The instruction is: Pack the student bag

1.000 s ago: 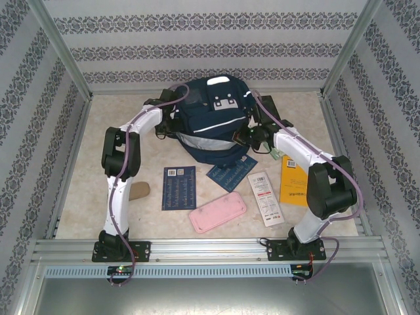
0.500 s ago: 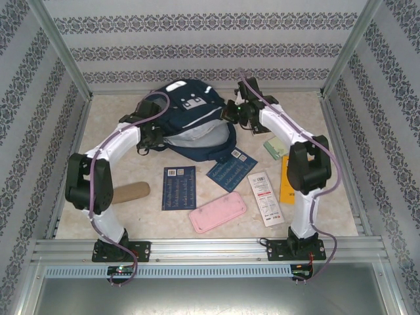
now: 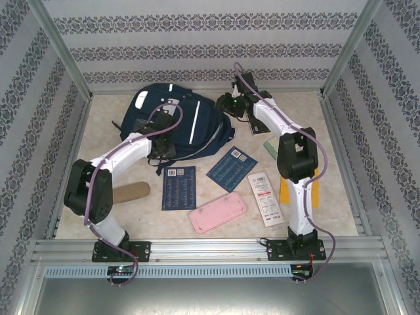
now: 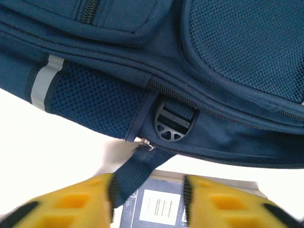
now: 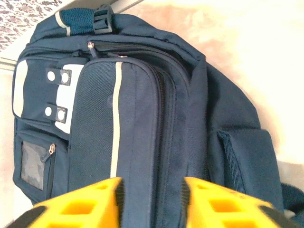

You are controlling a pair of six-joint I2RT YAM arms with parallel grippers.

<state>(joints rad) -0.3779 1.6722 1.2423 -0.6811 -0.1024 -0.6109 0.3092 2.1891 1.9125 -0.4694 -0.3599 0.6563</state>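
Nearest me, a pink pencil case (image 3: 218, 212) lies flat on the table (image 3: 141, 220), with a dark blue booklet (image 3: 178, 187) just beyond it. Further back, the student bag (image 3: 190, 118) lies flat at the back left. The left gripper (image 4: 148, 190) hangs at its near edge, jaws apart, a dark strap (image 4: 135, 173) in the gap. The right gripper (image 5: 149, 190) hovers at its far right side, jaws apart and empty.

Bright even light, soft shadows, left pincer (image 4: 148, 204) blurred up close
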